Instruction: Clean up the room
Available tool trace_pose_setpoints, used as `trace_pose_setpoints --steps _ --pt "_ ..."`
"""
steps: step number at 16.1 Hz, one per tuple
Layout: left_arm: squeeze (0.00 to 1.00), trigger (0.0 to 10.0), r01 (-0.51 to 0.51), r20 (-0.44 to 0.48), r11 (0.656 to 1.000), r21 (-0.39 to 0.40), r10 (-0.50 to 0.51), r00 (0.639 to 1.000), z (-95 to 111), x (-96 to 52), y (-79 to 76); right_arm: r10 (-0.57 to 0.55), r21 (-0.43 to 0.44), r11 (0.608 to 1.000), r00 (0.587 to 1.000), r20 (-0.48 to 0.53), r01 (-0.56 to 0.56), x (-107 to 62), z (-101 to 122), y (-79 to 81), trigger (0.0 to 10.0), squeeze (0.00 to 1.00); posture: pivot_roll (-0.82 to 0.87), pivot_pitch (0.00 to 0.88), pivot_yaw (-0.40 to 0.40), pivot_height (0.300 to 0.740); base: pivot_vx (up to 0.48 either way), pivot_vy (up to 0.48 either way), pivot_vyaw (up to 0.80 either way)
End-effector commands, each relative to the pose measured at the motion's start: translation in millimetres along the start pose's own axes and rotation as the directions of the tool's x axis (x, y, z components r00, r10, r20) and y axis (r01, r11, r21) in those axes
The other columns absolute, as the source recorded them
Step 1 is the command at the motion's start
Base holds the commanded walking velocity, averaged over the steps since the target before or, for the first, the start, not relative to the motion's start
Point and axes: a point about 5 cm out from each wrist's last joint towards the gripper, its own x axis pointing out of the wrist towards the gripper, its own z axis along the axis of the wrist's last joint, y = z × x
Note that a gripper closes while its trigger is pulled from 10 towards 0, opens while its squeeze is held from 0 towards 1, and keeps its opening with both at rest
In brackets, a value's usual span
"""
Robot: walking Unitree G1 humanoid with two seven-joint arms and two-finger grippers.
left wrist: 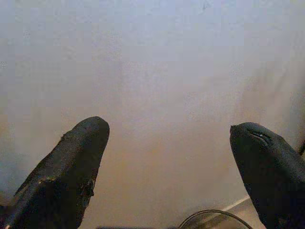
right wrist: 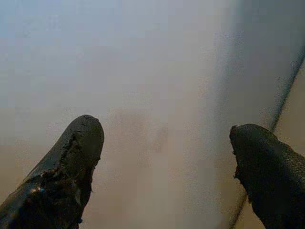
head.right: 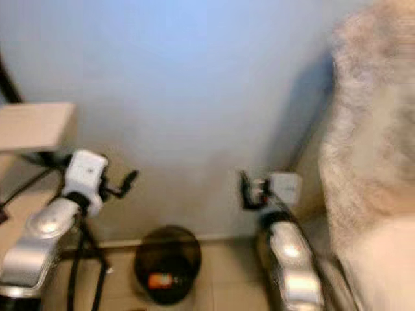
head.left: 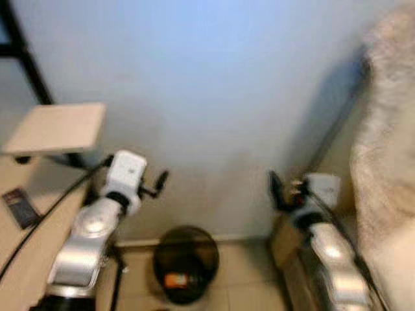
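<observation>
Head views blurred throughout, soft bluish light on the wall (head.left: 214,78). Shadow darkens the wall's right edge. Wrist views dim, hazy.

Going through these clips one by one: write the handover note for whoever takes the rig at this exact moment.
Left end effector: open, empty, raised facing the wall.
Right end effector: open, empty, also raised toward the wall.
Things: a dark waste bin stands on the floor at the foot of the wall, between the arms, with something orange inside. A small side table is on the robot's left, a pale fluffy cover on its right.
Done: cannot tell beyond the item in the bin.
Left: nothing is held; head views are blurred, so look again before moving.
</observation>
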Motion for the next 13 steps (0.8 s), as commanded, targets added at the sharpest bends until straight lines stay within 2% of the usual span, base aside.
trace_pose_setpoints --steps 1,5,9,11,13 --pt "0.0 10.0 0.022 0.006 1.0 -0.01 -0.022 1.0 3.0 2.2 -4.4 -0.031 -0.001 1.0 0.999 0.008 0.031 -0.2 5.3 -8.7 10.0 1.0 0.12 0.0 0.004 0.74 0.0 0.0 -0.78" --pt "0.0 10.0 0.012 0.016 0.997 -0.072 -0.011 1.0 -0.2 0.6 -3.3 -0.036 -0.01 0.999 0.999 0.008 0.036 0.6 6.3 -10.6 10.0 1.0 0.13 0.0 0.0 0.74 0.0 0.0 -0.78" --pt "0.0 10.0 0.015 0.009 0.995 -0.098 -0.014 1.0 -4.2 -2.7 -1.4 -0.031 -0.018 0.999 0.999 0.007 0.031 -0.1 7.8 -10.4 10.0 1.0 0.09 0.0 0.01 0.74 0.0 0.0 -0.78" --pt "0.0 10.0 0.038 -0.005 0.992 -0.12 -0.039 0.999 -11.1 -6.2 -6.2 -0.028 -0.035 0.999 1.0 0.009 0.028 -0.4 10.5 -11.7 10.0 1.0 0.08 0.0 0.006 0.74 0.0 0.0 -0.78" --pt "0.0 10.0 0.038 -0.016 0.993 -0.11 -0.04 0.999 -13.3 -7.8 -4.3 -0.034 -0.031 0.999 0.999 0.006 0.034 -0.7 12.0 -14.8 10.0 1.0 0.09 0.0 -0.001 0.74 0.0 0.0 -0.78"
